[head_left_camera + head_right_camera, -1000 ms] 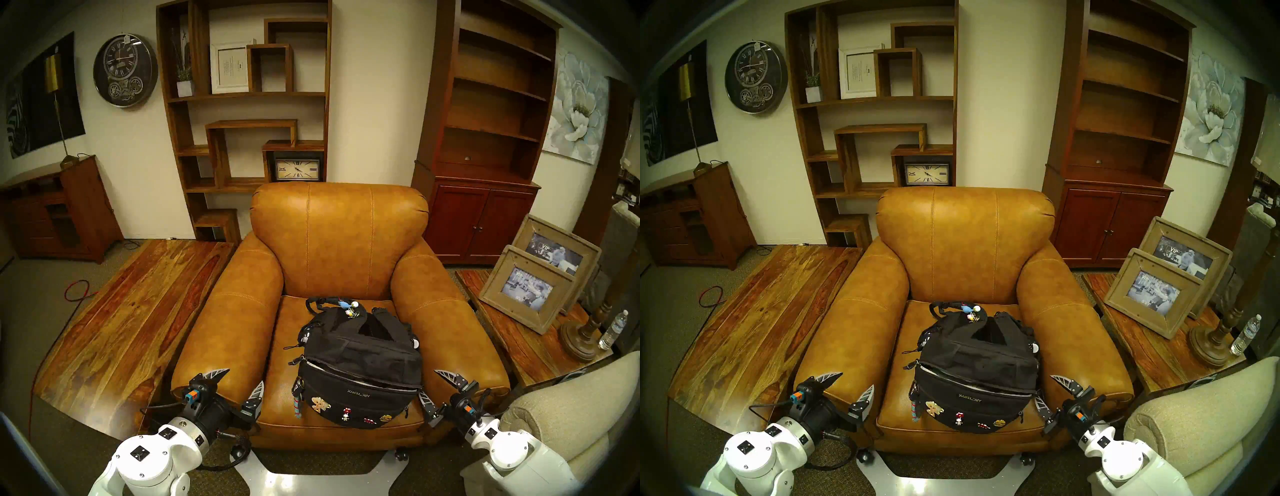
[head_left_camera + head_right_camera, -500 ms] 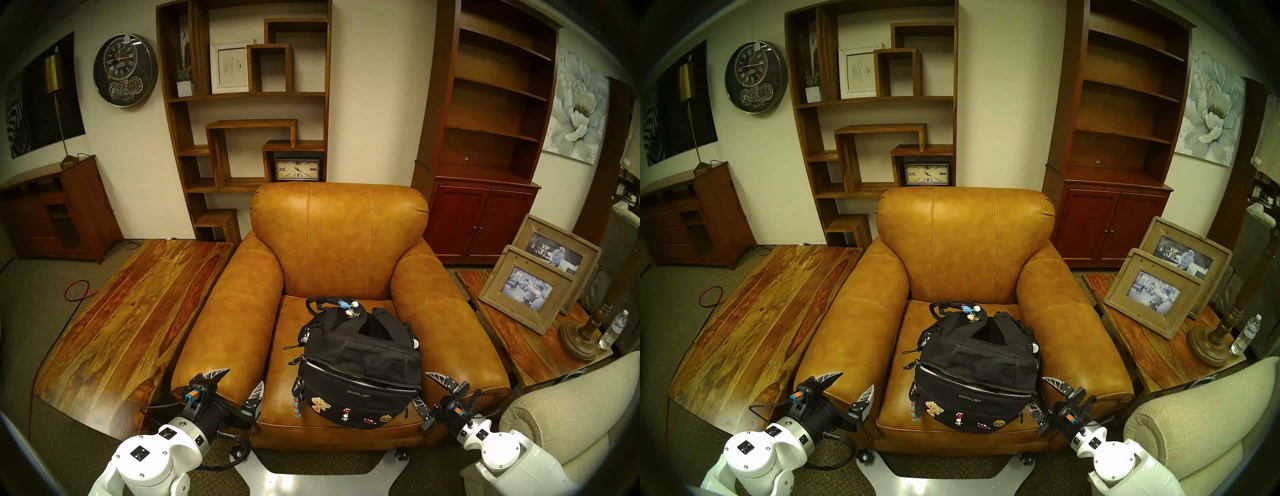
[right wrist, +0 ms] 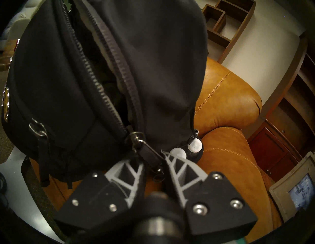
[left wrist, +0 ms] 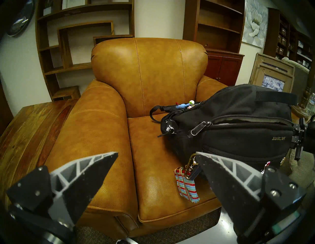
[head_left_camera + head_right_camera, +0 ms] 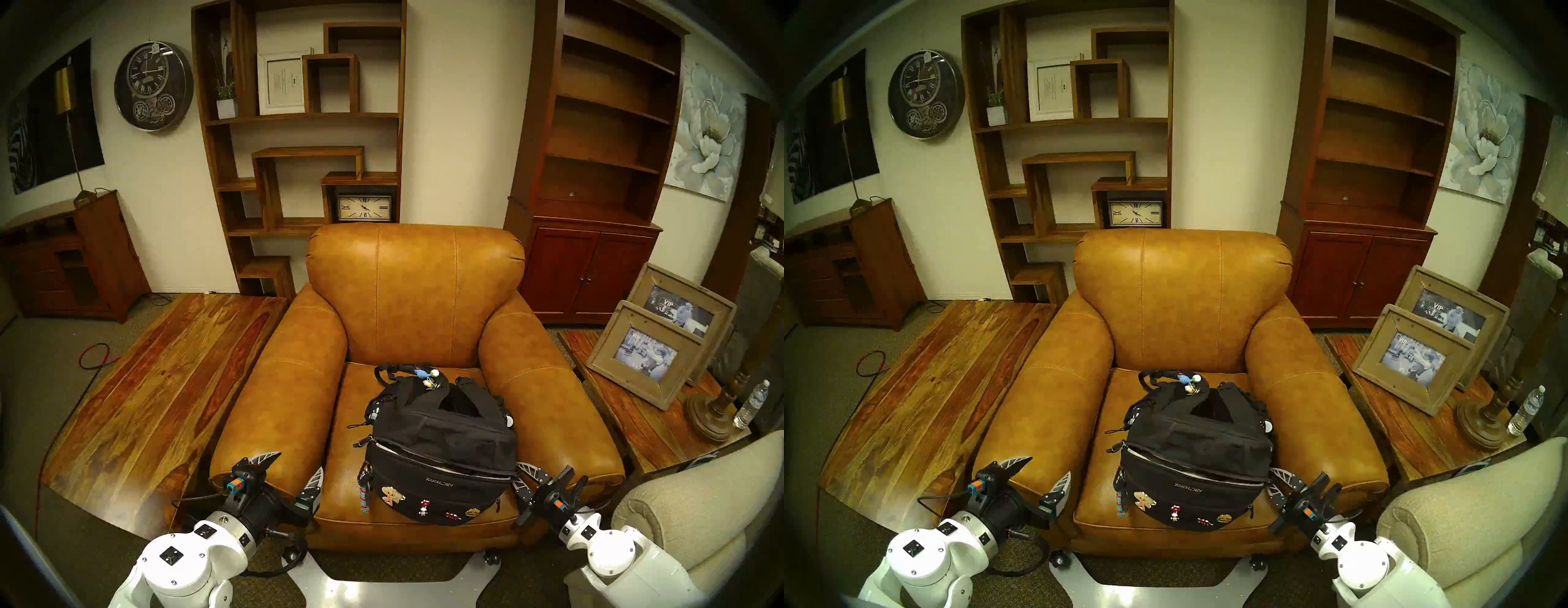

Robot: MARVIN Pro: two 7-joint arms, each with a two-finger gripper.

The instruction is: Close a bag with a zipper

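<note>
Pinching toward the zipper point(image 3: 109, 56) pull, right gripper point(image 3: 152, 159) sits at the backpack point(image 5: 441, 463)'s right end, fingers narrowed around the dark pull tab; firm clamp can't be confirmed. Zipper gapes open. Left gripper point(image 5: 292, 467) spread wide, empty, over the leather armchair point(image 5: 415, 297)'s armrest; backpack on seat cushion.

Both fingers of the right tool point(image 5: 518, 475) are in view — whether it grips the zipper pull point(image 3: 150, 154) is unclear.
</note>
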